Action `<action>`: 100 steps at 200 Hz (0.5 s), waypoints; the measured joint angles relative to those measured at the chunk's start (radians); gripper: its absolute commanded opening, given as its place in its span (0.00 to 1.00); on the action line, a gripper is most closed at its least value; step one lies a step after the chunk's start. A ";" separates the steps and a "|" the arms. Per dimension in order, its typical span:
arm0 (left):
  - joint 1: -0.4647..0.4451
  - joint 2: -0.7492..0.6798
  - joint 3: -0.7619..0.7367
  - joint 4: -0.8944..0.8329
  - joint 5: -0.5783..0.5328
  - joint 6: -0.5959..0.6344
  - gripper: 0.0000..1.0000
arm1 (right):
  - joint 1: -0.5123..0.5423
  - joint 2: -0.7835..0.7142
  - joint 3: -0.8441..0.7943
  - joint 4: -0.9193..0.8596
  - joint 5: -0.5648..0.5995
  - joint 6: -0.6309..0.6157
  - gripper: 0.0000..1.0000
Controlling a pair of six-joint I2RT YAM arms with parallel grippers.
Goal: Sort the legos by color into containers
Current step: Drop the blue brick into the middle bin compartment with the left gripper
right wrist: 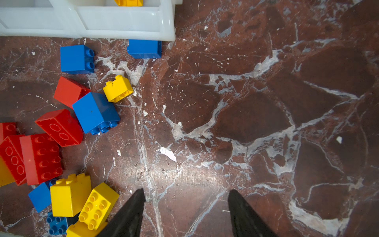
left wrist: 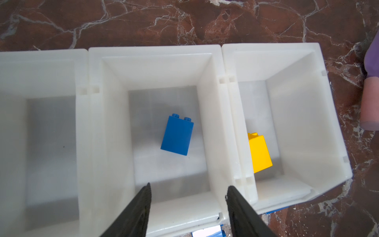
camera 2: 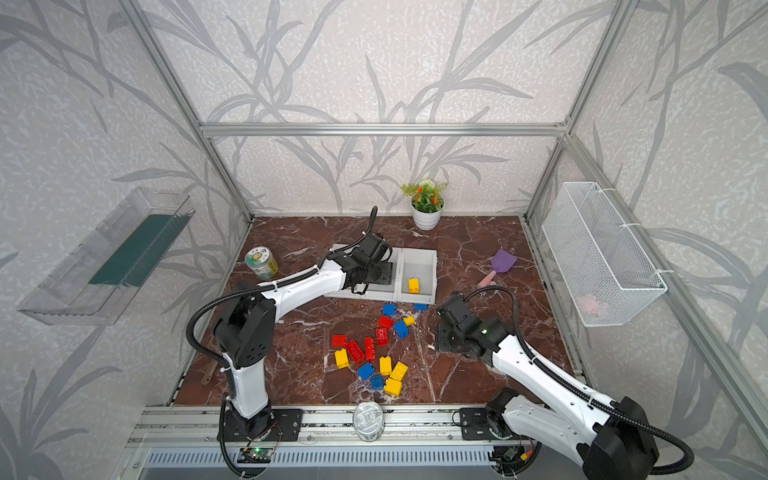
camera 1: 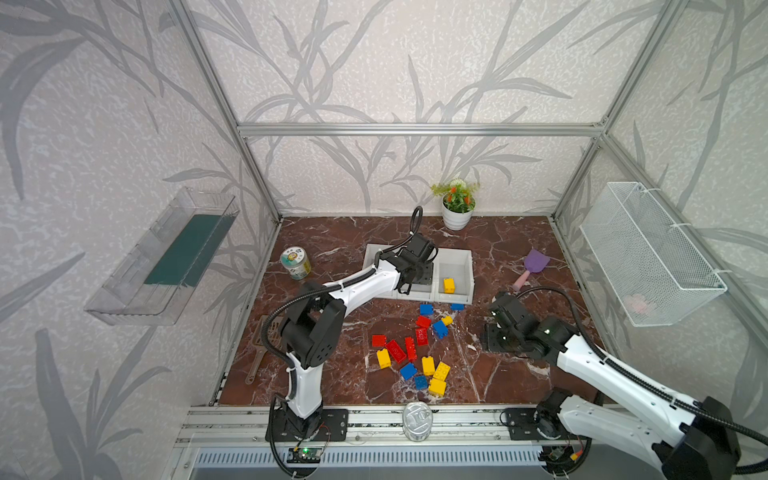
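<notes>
Your left gripper (left wrist: 188, 186) hangs spread, empty, over the middle container (left wrist: 155, 51); inside, a blue lego (left wrist: 177, 135) lies sideways, two studs showing; your right gripper (right wrist: 186, 190) gapes empty too.

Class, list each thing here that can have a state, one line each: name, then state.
left hand, open, holding nothing, above the middle bin
right hand, open, holding nothing, over the table
middle bin, holds one blue brick
right bin, holds one yellow brick
left bin, no brick in the part shown
loose bricks, unsorted on the table
</notes>
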 measured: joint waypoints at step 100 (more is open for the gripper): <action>-0.097 -0.312 -0.388 0.019 0.054 -0.089 0.62 | 0.000 -0.033 0.000 -0.020 0.001 0.000 0.66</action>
